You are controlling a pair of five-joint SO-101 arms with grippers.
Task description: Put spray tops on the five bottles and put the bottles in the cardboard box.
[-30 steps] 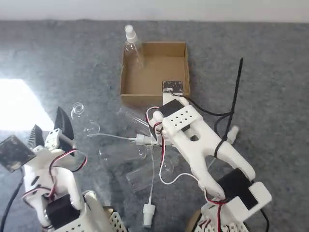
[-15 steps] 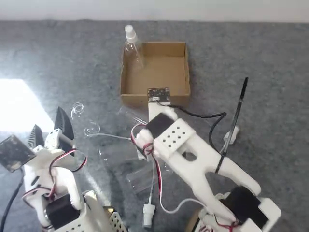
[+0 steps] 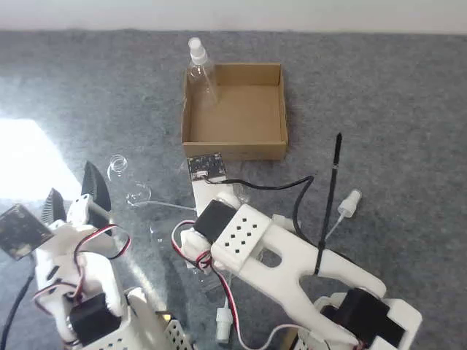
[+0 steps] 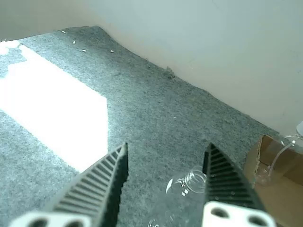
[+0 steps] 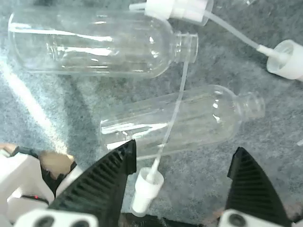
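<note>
The right arm (image 3: 284, 255) stretches over the loose bottles in the high view and covers most of them. What pokes out beside it is clear plastic that barely separates from the grey carpet (image 3: 408, 109).

In its wrist view, the right gripper (image 5: 184, 151) has its jaws spread wide with nothing pinched. Between them lies an uncapped clear bottle (image 5: 189, 120) on its side, with its open neck pointing past one jaw. Whether either jaw touches it cannot be told. Beyond the jaw tips lies a second uncapped bottle (image 5: 94, 42), also on its side.

A loose spray top (image 5: 147, 187) sits close in between the jaws. Its thin dip tube runs across the nearer bottle up to the farther bottle's neck. A cut-off spray top (image 5: 177, 7) lies at the frame edge beyond the far bottle. A white cap (image 5: 286, 59) is half out of frame outside one jaw, and what it belongs to is unclear.

The left gripper (image 4: 167, 147) also has its jaws spread and holds nothing. Ahead of them, close to one jaw, the open neck of a clear bottle (image 4: 189, 182) shows, while its body is hard to make out.

The cardboard box (image 3: 233, 149) stands open, well beyond both grippers. A capped bottle (image 3: 197, 69) with a white spray top stands in a far corner of it. A stray spray top (image 3: 350, 203) lies on the carpet beside the right arm.
</note>
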